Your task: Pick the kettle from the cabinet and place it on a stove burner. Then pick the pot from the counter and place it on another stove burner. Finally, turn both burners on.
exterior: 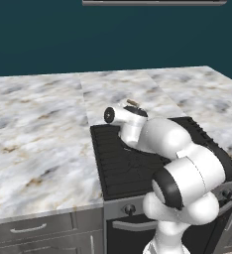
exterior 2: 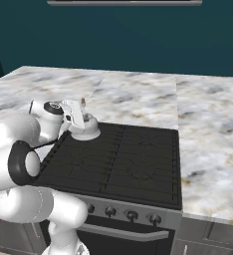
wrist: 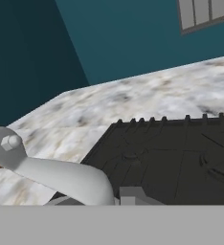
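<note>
You see the kettle (exterior 2: 85, 129) sitting on the stove's (exterior 2: 119, 159) back-left burner, directly under your tool (exterior 2: 82, 110), which is pinched shut on the kettle's thick handle (exterior 2: 83, 103).

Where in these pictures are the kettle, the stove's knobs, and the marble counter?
kettle (exterior 2: 85, 130), right base view, on its rounded silvery body at the cooktop's far left corner.
stove knobs (exterior 2: 132, 215), right base view, on one dark round knob on the front panel.
counter (exterior: 36, 144), left base view, on the bare marble left of the cooktop.
</note>
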You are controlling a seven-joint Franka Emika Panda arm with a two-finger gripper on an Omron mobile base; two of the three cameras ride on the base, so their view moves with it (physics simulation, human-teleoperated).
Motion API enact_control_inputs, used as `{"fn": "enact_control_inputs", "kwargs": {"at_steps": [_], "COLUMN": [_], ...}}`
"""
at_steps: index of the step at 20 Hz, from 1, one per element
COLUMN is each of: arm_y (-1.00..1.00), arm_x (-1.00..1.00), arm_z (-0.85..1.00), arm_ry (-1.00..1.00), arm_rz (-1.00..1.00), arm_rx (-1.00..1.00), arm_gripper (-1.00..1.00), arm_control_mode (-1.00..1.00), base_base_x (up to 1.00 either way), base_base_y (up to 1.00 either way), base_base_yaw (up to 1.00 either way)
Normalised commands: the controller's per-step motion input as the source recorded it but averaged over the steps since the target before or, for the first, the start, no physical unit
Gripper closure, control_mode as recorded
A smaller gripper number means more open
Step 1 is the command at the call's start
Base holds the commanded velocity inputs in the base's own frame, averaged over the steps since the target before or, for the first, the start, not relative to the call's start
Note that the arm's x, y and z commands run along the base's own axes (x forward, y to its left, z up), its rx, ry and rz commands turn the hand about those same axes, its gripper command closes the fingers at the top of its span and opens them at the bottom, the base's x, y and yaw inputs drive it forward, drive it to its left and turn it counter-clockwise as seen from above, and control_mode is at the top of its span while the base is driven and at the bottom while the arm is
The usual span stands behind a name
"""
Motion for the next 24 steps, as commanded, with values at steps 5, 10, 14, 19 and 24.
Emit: {"fn": "enact_control_inputs", "kwargs": {"at_steps": [5, 10, 14, 19, 24], "arm_y": [0.01, 0.05, 0.1, 0.1, 0.1], "arm_x": [0.25, 0.25, 0.2, 0.18, 0.02], "arm_z": [-0.1, -0.12, -0.18, -0.17, -0.19], "arm_ry": [0.0, 0.0, -0.01, -0.03, -0.01], "arm_rz": [0.0, 0.0, 0.01, 0.01, 0.0], "arm_rx": [0.0, 0.0, 0.0, 0.0, 0.0], "arm_gripper": [1.0, 1.0, 1.0, 1.0, 1.0], "arm_control_mode": [-1.0, -1.0, -1.0, -1.0, -1.0], "base_base_x": [0.0, 0.0, 0.0, 0.0, 0.0], "base_base_y": [0.0, 0.0, 0.0, 0.0, 0.0], "base_base_yaw": [0.0, 0.0, 0.0, 0.0, 0.0]}}
